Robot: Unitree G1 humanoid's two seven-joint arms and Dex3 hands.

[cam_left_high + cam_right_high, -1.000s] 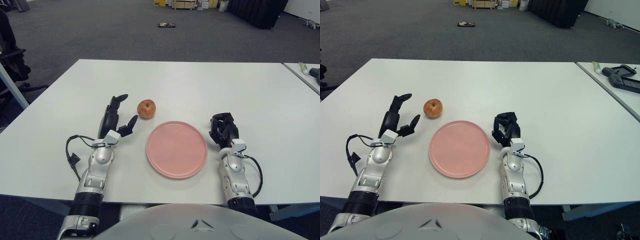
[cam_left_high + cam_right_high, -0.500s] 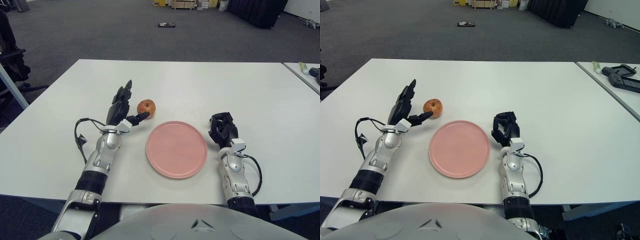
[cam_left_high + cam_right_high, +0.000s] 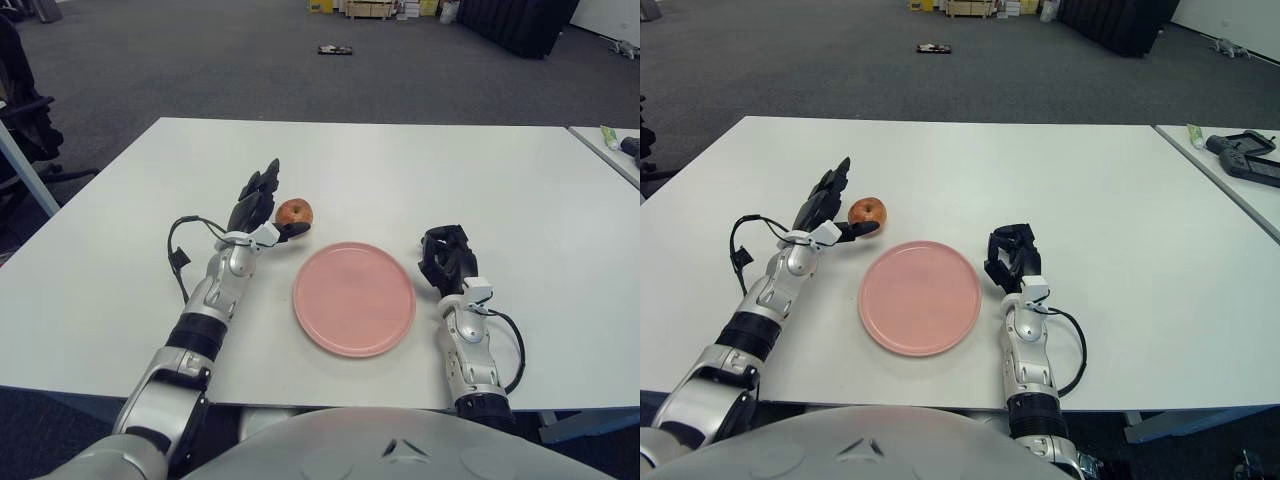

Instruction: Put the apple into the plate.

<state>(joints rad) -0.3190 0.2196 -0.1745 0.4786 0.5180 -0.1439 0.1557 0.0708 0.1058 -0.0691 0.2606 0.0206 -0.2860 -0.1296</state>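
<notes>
Reaching over the white table (image 3: 420, 170), left hand (image 3: 258, 205) with fingers spread wide around the apple (image 3: 294, 212), thumb under its near side, not yet closed on it. Apple on table just beyond the pink plate (image 3: 354, 298). Right hand (image 3: 446, 257) curled, empty, right of plate.

Grey carpet floor (image 3: 200, 60) behind the white table (image 3: 400, 170); dark cabinets (image 3: 510, 20) beyond.

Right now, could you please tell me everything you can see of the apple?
The apple is small, round and red-orange with a yellowish patch, sitting on the white table beyond the pink plate's left edge, clear of it. The open left robot hand is at its left side, a finger in front of it.
</notes>
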